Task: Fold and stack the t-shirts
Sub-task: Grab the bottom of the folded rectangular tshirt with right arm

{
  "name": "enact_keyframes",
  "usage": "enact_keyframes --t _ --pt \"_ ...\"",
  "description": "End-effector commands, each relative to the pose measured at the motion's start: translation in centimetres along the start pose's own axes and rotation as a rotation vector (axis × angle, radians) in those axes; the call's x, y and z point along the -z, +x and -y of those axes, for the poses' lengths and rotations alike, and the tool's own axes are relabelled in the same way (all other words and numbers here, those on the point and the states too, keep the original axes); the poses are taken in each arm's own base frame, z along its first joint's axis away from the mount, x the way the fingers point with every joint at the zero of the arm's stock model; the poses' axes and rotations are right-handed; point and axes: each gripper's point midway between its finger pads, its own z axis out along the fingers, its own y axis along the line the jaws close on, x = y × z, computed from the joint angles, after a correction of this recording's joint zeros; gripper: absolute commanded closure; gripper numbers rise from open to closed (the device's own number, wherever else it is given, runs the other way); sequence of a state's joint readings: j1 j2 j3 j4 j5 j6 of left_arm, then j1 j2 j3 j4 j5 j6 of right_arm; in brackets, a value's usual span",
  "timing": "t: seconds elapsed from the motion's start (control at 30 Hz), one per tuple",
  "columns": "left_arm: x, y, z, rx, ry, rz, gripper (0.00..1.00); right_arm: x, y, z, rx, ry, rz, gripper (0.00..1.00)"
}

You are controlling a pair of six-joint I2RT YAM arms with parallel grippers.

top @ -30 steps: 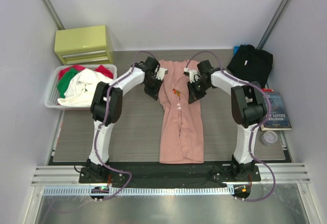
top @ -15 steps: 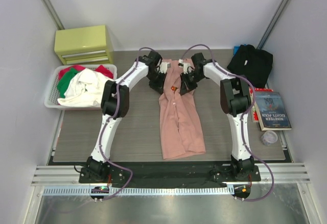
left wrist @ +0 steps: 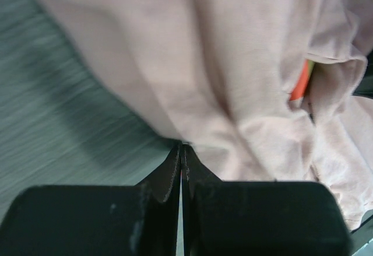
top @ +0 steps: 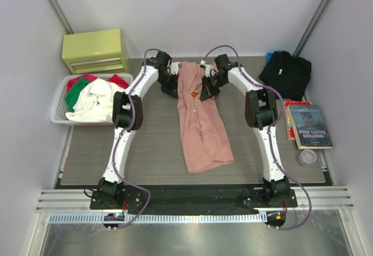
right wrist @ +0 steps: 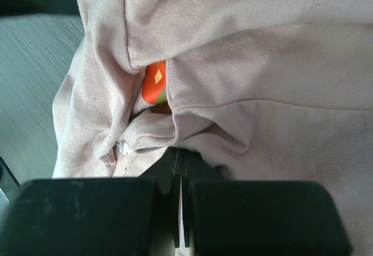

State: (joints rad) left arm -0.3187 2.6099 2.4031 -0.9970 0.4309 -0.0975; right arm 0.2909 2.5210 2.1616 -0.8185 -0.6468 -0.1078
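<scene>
**A:** Salmon-pink cloth is filling both wrist views. Where is the salmon-pink t-shirt [top: 201,122] lying?

**B:** It is stretching lengthwise down the middle of the desk [top: 145,145], narrowed into a long strip. Its hem is pointing toward the arm bases, and its far end is sitting between the left arm [top: 125,110] and the right arm [top: 259,107].

**A:** What are the jaws doing?

**B:** The left jaws are pressing together on a pinch of the shirt's left edge. The right jaws are clamping a fold on the opposite side, just below the orange print [right wrist: 154,84]. Neither pair is showing any gap.

**A:** Why are they gripping there?

**B:** I am judging that the arms are taking both sides of the far end so the cloth is staying taut and even between them. That seems to be setting up a crosswise fold toward the hem, or pulling the strip straight first.

**A:** Is anything sitting in containers?

**B:** A white basket [top: 58,116] at the left edge is holding a loose heap: a white garment [top: 93,101] on top, with green cloth [top: 76,90] and red cloth [top: 119,81] beneath it. A yellow drawer unit [top: 96,51] is standing behind it with its drawers shut, so I cannot tell what it contains.

**A:** And the black t-shirt [top: 285,72]?

**B:** It is lying bunched at the far right corner, well apart from the pink one and in no container. A book [top: 310,126] is resting nearer the arm bases on that side.
</scene>
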Motion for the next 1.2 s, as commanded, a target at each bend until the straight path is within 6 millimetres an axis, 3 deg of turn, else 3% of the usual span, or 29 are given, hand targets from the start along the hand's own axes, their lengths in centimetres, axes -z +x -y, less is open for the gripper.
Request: enact_keyframes --t 0.0,0.07,0.1,0.13,0.17,0.2,0.23,0.27,0.3,0.33,0.43,0.53,0.57,0.63,0.67,0.7,0.73,0.77,0.83,0.87,0.97,1.07,1.17 --pt "-0.6 1.4 -4.7 0.029 -0.088 -0.045 1.0 -1.6 2.4 2.7 -0.012 0.079 -0.065 0.99" --pt "-0.2 2.2 -5.0 0.022 -0.094 -0.06 1.0 -0.3 2.6 1.2 0.022 0.072 -0.059 0.99" --pt "1.7 1.2 -3.9 -0.003 -0.083 -0.02 1.0 0.6 2.3 0.4 0.05 0.08 -0.048 0.99" --pt "2.3 0.6 -3.6 -0.025 -0.081 0.016 1.0 1.3 1.8 0.0 0.098 0.095 -0.017 0.99" --pt "2.1 2.2 -3.6 -0.026 -0.077 -0.009 1.0 1.2 4.0 0.1 0.085 0.116 -0.046 0.99" --pt "2.8 2.1 -3.2 -0.042 -0.072 0.01 1.0 3.9 2.1 -2.0 0.146 0.136 0.034 0.99" --pt "4.9 1.0 -2.2 -0.072 -0.075 0.07 1.0 4.6 1.5 -2.4 0.179 0.155 0.076 0.99" --pt "5.0 2.0 -2.1 -0.104 -0.074 0.052 1.0 5.1 2.5 -2.7 0.186 0.169 0.07 0.99" --pt "5.6 2.2 -1.7 -0.115 -0.075 0.054 1.0 6.5 1.9 -4.2 0.217 0.168 0.102 0.99" --pt "7.1 2.0 -0.7 -0.129 -0.066 0.075 1.0 7.2 2.0 -4.9 0.222 0.166 0.108 0.99" --pt "8.9 3.5 1.0 -0.139 -0.025 0.068 1.0 9.0 2.9 -6.8 0.241 0.159 0.126 0.99" --pt "9.5 5.4 2.3 -0.155 0.002 0.042 1.0 10.1 3.9 -7.4 0.25 0.176 0.12 0.99" --pt "10.6 5.4 3.3 -0.175 0.016 0.058 1.0 10.5 4.3 -7.7 0.257 0.18 0.113 0.99" --pt "11.6 7.0 4.5 -0.177 0.06 0.043 1.0 11.4 5.2 -7.9 0.266 0.198 0.099 0.88" --pt "13.2 7.3 6.9 -0.205 0.146 0.069 1.0 12.5 5.9 -8.7 0.286 0.194 0.107 0.77" --pt "13.8 8.3 8.0 -0.213 0.189 0.056 1.0 13.0 6.5 -9.3 0.308 0.179 0.103 0.6" --pt "13.6 10.1 8.5 -0.208 0.219 0.023 0.89 13.6 7.4 -10.0 0.306 0.166 0.099 0.55" --pt "14.6 11.1 10.3 -0.247 0.244 0.027 0.81 14.5 8.6 -10.7 0.309 0.161 0.106 0.53" --pt "14.4 13.5 11.3 -0.269 0.245 -0.018 0.59 15.3 10.3 -11.7 0.296 0.145 0.101 0.51" --pt "13.6 16.0 11.9 -0.279 0.251 -0.08 0.55 15.1 12.0 -12.0 0.28 0.123 0.076 0.5" --pt "13.0 20.0 13.2 -0.314 0.273 -0.163 0.49 16.0 14.9 -13.0 0.273 0.104 0.057 0.49" --pt "12.8 21.5 13.7 -0.352 0.284 -0.196 0.48 16.3 16.6 -13.1 0.273 0.108 0.052 0.48" --pt "12.6 21.8 15.2 -0.34 0.37 -0.248 0.48 15.9 17.0 -13.2 0.258 0.085 0.042 0.48"
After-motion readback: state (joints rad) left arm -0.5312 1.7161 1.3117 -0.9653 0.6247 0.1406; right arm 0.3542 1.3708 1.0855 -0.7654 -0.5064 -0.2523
